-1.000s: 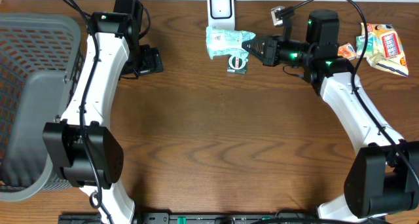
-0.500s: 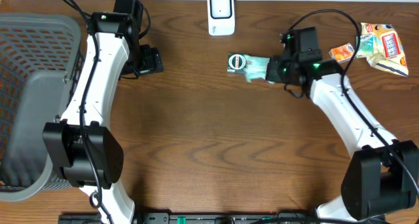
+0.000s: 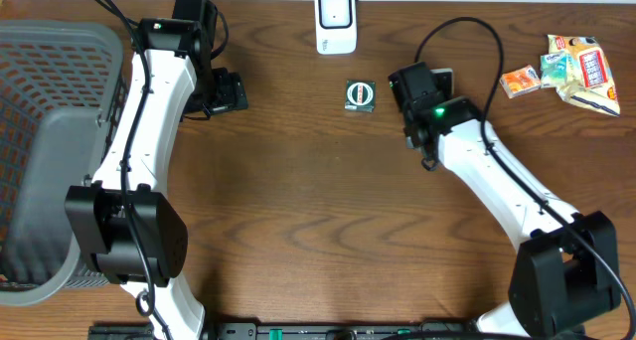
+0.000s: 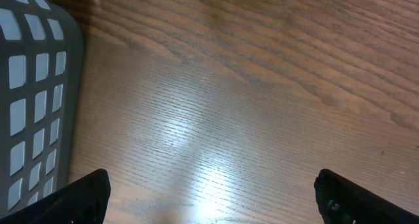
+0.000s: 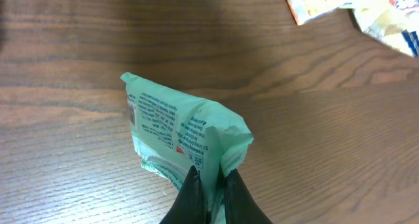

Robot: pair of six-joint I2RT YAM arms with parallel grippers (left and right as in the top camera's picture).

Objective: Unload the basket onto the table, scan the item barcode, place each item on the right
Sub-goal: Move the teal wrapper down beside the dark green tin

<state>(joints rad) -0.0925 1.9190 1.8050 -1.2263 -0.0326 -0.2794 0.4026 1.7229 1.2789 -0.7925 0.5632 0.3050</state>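
Pinching the green packet [image 5: 183, 135] by one edge in the right gripper [image 5: 209, 188], fingers closed tight on it, near the scanner [image 3: 336, 20], to its right and toward the robot. Holding nothing in the left gripper [image 4: 209, 201], fingers spread wide over bare table [image 4: 262, 86], well left of the scanner.

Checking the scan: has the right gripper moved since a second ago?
Yes: the right gripper, shut on the green packet, drew back rightward from the white scanner.
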